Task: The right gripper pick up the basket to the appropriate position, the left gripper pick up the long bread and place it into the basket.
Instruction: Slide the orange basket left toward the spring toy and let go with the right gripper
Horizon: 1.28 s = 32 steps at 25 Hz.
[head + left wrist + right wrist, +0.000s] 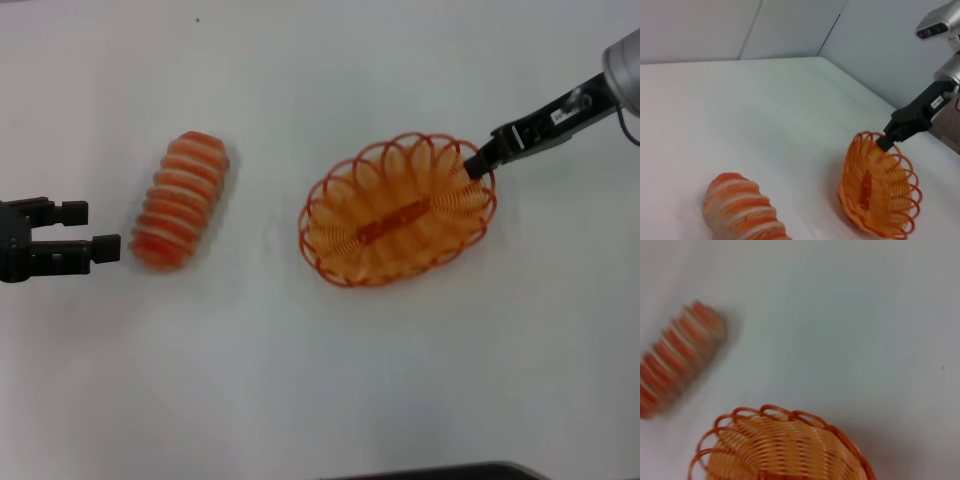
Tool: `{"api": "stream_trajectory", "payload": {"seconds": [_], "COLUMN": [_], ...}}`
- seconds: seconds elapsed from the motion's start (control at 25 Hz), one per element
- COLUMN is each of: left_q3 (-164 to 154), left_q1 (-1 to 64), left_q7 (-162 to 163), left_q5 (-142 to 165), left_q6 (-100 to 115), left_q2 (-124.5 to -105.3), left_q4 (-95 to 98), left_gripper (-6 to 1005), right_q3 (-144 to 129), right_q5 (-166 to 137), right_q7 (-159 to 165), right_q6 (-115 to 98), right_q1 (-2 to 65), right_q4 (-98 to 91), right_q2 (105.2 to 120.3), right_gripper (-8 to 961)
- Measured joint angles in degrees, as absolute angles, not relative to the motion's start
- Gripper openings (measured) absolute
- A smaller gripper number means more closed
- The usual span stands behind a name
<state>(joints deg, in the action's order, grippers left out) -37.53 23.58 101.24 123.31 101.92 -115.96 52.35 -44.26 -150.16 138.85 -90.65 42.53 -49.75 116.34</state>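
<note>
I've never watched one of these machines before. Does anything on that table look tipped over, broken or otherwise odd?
One thing: the basket is tilted, its far rim raised where the right gripper holds it, so it is not sitting flat. The long bread lies whole on the table beside the open left gripper. Nothing looks spilled or damaged.

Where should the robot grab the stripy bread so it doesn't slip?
Probably across the middle of the bread, from above, fingers on its two long sides. It lies flat on the table, ridged and narrower across than along. The open left hand waits beside its near end.
</note>
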Motion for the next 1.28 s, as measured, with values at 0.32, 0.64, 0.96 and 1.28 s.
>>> {"api": "stream_trajectory", "payload": {"seconds": [0.32, 0.64, 0.96, 1.28], "left_q3": [-37.00, -37.31, -37.51, -37.53], "left_q1": [23.80, 25.61, 26.62, 26.77], "left_q7": [101.24, 101.20, 101.17, 101.09], "left_q5": [123.31, 123.31, 123.31, 123.31], "left_q6": [101.90, 101.45, 100.72, 100.13], "left_q2": [-115.84, -115.32, -115.22, -115.13], "left_q4": [52.94, 52.61, 52.54, 52.56], "left_gripper": [884, 885, 885, 885], "right_q3": [-35.51, -31.07, -31.18, -31.04], "right_q5": [-144.64, -142.15, -139.13, -138.23], "right_q7": [139.82, 139.35, 138.44, 138.30], "right_q6": [-92.08, -87.79, -82.28, -81.32], "right_q1": [39.31, 36.99, 36.52, 36.17], "right_q4": [-49.16, -44.32, -38.16, -38.14], "right_q2": [114.56, 115.09, 116.37, 117.34], "right_gripper": [52, 53, 66, 248]}}
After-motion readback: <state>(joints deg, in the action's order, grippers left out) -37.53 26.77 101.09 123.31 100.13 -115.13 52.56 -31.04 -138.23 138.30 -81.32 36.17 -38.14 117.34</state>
